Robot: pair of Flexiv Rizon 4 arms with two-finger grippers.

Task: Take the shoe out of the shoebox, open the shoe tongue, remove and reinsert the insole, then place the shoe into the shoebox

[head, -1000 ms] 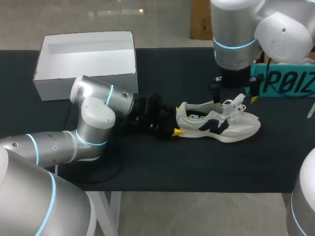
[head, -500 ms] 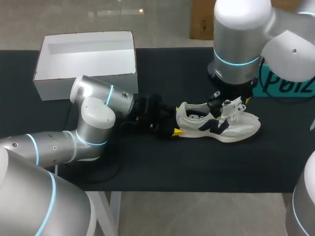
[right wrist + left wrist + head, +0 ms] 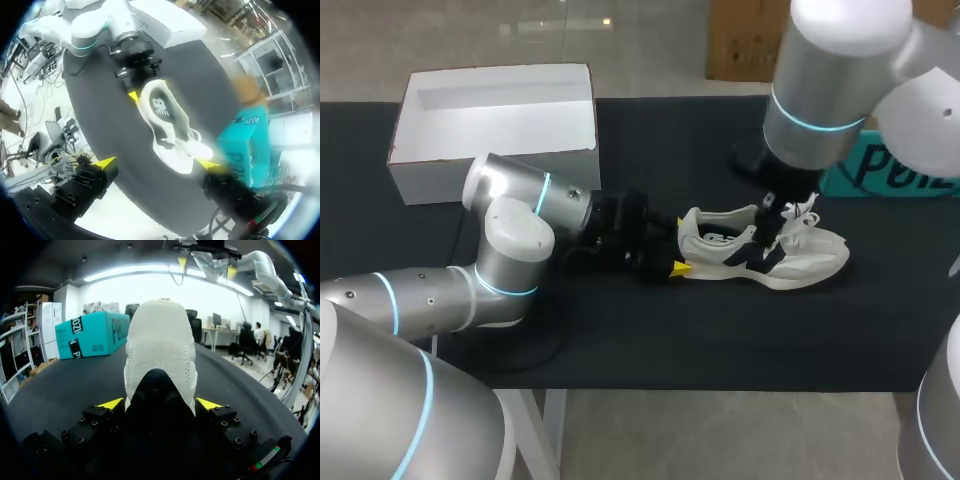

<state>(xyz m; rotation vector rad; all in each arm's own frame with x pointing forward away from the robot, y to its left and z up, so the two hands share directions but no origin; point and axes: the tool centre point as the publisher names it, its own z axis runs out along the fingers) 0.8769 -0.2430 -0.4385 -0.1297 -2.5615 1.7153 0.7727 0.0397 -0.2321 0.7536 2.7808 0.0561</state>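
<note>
Fingers (image 3: pixel 111 403) of the left gripper (image 3: pixel 160 405), right of the open white cardboard shoebox (image 3: pixel 430 175), clamp the heel of the white-and-navy sneaker (image 3: pixel 765 250), which stands outside the box on the black table (image 3: pixel 620 330). Right gripper (image 3: pixel 156 163) poised over the laces, fingers spread, grasping nothing.

My left arm (image 3: pixel 510 240) lies across the table (image 3: pixel 650 350) between the shoebox (image 3: pixel 495 125) and the shoe (image 3: pixel 760 252). My left gripper (image 3: pixel 160 404) pinches the heel from both sides, so that end is blocked. My right gripper (image 3: pixel 155 163), fingers spread wide, hangs over the laces and blocks the way down from above. The teal box (image 3: pixel 895 170) stands near, behind the toe. A gripper could pass along the shoe's front side and round its toe.
</note>
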